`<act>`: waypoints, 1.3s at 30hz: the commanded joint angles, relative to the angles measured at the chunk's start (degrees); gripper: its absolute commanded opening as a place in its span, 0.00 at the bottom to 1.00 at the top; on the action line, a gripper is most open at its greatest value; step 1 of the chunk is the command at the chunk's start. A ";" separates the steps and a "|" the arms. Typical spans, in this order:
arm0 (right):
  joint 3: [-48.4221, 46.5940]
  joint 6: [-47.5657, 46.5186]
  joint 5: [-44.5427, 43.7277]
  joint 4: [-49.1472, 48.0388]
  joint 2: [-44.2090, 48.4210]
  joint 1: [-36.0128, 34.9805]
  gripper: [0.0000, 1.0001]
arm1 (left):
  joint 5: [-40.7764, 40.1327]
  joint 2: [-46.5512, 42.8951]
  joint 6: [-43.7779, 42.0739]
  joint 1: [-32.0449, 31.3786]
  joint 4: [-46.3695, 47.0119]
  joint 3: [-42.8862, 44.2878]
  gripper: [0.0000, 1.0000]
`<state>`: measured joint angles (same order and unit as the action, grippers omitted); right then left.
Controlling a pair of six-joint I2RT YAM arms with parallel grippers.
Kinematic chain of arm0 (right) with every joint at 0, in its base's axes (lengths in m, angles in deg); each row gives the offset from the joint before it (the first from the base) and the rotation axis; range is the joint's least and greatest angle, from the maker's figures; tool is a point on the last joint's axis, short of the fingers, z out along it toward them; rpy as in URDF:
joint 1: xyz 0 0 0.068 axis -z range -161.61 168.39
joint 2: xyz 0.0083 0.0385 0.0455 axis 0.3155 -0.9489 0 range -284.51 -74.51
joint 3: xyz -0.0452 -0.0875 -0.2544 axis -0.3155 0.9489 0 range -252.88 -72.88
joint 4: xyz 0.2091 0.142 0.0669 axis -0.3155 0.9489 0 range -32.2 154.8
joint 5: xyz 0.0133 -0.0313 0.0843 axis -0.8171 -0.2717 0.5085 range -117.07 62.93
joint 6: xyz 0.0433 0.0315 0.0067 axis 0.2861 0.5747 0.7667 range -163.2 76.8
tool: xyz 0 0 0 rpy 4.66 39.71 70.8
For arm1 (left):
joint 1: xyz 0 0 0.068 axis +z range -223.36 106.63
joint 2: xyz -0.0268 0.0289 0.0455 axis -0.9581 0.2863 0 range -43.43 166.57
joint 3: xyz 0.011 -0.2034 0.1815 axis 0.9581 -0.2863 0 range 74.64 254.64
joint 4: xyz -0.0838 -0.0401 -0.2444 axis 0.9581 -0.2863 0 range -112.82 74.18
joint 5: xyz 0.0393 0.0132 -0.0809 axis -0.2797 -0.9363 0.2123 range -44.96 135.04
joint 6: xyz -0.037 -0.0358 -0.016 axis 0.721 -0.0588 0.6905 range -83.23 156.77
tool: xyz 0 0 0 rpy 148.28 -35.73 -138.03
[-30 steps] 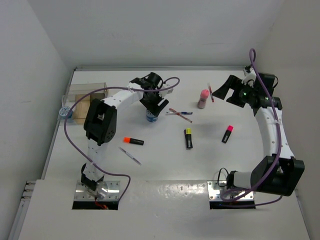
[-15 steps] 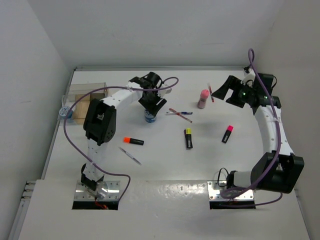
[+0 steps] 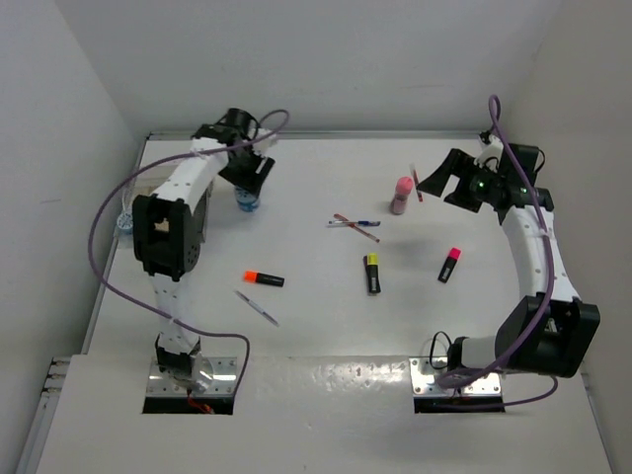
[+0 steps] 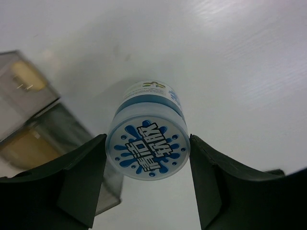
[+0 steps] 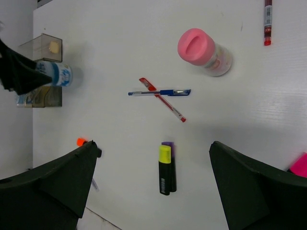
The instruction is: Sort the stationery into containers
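My left gripper (image 3: pixel 246 184) (image 4: pixel 147 165) is shut on the small blue-speckled jar (image 3: pixel 247 201) (image 4: pixel 147 149), both fingers against its lid. It holds the jar just right of the tan and smoky containers (image 4: pixel 29 125) (image 5: pixel 42 72). My right gripper (image 3: pixel 446 180) (image 5: pixel 153 158) hangs open and empty high over the right side. Below it lie the pink bottle (image 5: pixel 202 51) (image 3: pixel 400 195), crossed blue pen (image 5: pixel 163 92) and red pen (image 5: pixel 165 103), and a yellow highlighter (image 5: pixel 165 168) (image 3: pixel 373 273).
An orange highlighter (image 3: pixel 264 279) and a silver pen (image 3: pixel 257 307) lie front left. A pink highlighter (image 3: pixel 450 264) is at the right, another red pen (image 5: pixel 267 21) behind the bottle. A small blue item (image 3: pixel 125 222) sits at the table's left edge.
The left gripper closed on the jar and carried it left and back, from the table's middle to beside the containers. The right arm stayed put.
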<state>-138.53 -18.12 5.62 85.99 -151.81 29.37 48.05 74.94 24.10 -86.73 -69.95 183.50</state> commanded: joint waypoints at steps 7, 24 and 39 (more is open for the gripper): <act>-4.75 0.32 1.59 -2.87 -3.12 -3.51 0.97 | -1.68 -8.50 -1.92 16.08 -3.44 7.76 0.33; -12.93 -2.14 1.85 0.56 -9.36 -7.99 0.97 | -7.84 -3.93 -5.61 32.61 -1.95 11.20 0.29; -14.77 -4.60 2.03 2.31 -10.94 -8.35 0.98 | -13.28 0.11 -6.76 34.19 4.73 7.77 0.25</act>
<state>-150.57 -21.20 6.60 88.68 -162.70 21.24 37.62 75.53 17.87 -53.53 -69.81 190.91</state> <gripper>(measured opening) 0.975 0.702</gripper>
